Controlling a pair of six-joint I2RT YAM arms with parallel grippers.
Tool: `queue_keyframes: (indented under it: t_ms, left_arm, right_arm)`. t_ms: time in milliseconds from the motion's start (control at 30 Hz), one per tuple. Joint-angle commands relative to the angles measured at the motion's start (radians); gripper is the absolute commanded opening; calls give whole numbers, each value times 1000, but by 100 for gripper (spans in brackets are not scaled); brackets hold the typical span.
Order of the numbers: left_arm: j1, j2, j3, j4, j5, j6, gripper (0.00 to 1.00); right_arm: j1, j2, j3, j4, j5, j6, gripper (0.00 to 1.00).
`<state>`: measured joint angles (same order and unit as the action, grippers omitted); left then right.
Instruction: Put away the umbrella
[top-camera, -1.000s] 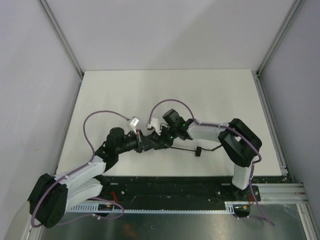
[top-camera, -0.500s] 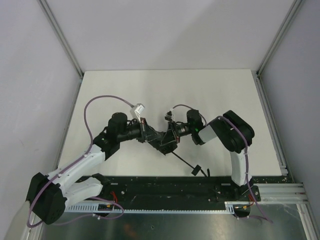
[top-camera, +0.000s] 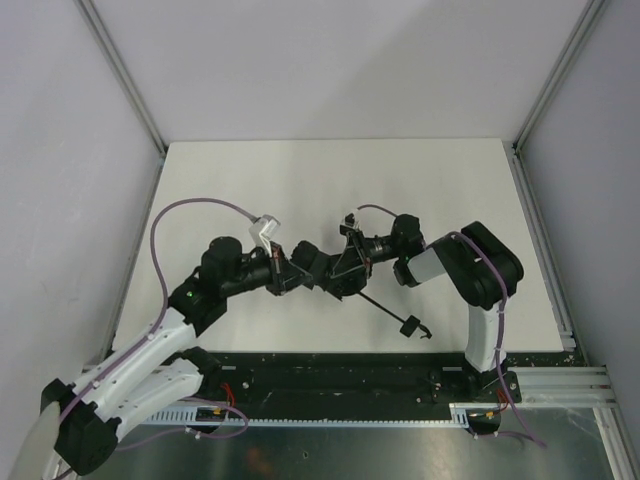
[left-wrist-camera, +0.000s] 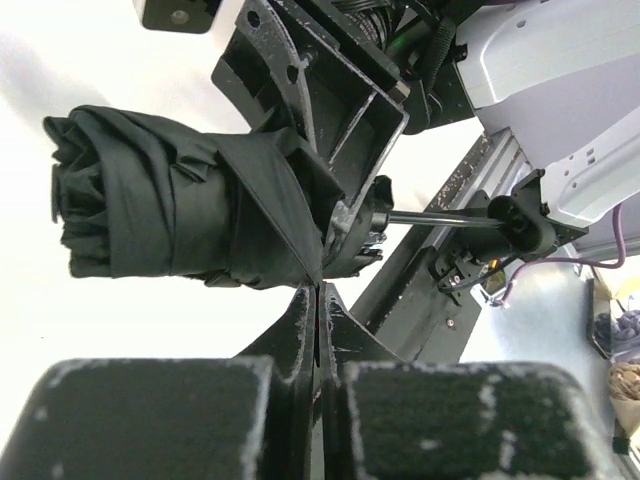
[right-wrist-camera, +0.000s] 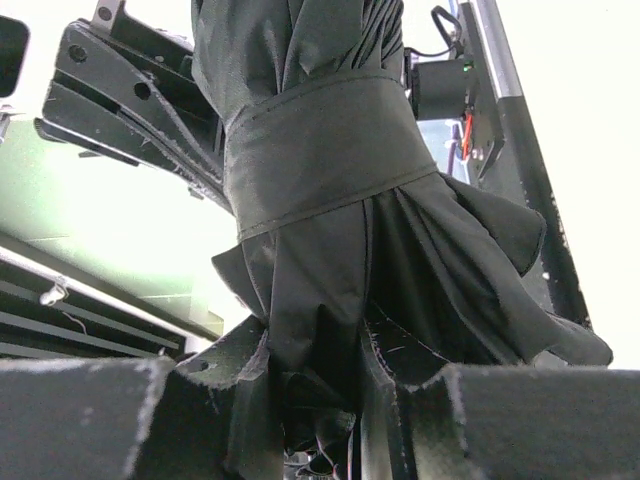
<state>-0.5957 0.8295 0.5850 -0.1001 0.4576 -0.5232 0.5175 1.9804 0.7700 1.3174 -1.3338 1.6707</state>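
Working over the white table (top-camera: 300, 180), you have the umbrella (left-wrist-camera: 150, 210) held between both arms above its near half. The canopy is rolled into a rough bundle that isn't neat yet.

Your right gripper (right-wrist-camera: 315, 385) is clamped on the gathered fabric at the shaft end, its jaws part-way apart around the folds. Your left gripper (left-wrist-camera: 318, 310) has its fingers pressed together on a taut corner of cloth at the bundle's side, as far as its wrist view shows.

The strap (right-wrist-camera: 320, 160) lies around the canopy, but you cannot tell whether it is fastened. The shaft (left-wrist-camera: 440, 215) sticks out bare towards the near edge with the handle (top-camera: 409, 325) at its tip, so it looks uncollapsed.

Use the right grip as a firm anchor. Draw the corner gently along the wrap, not outward, so the folds tighten instead of spilling.
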Motion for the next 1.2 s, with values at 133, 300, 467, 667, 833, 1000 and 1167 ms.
queue_keyframes:
  t_ms: [133,300,467,667,833,1000,1167]
  left_arm:
    - [-20,-132,-26,-90,19,81,0]
    - [-25,-147,-26,-93,1,94,0]
    - [-42,-160,-36,-88,-56,114,0]
    - [-48,-157,-55,-77,-145,143,0]
    - [-49,-120,-83,-47,-262,139,0]
    - [-47,-87,-66,-50,-329,152,0]
    - [-41,-61,-64,-62,-358,163,0]
  right_arm:
    - [-72,-111,1,280,51,132,0]
    - [-72,-137,18,282,87,180,0]
    - [-52,-165,72,283,139,253,0]
    - [-18,-164,109,284,217,341,0]
    - [3,-166,119,282,206,364,0]
    - [4,-191,113,280,177,376,0]
    - [17,-214,105,281,159,387,0]
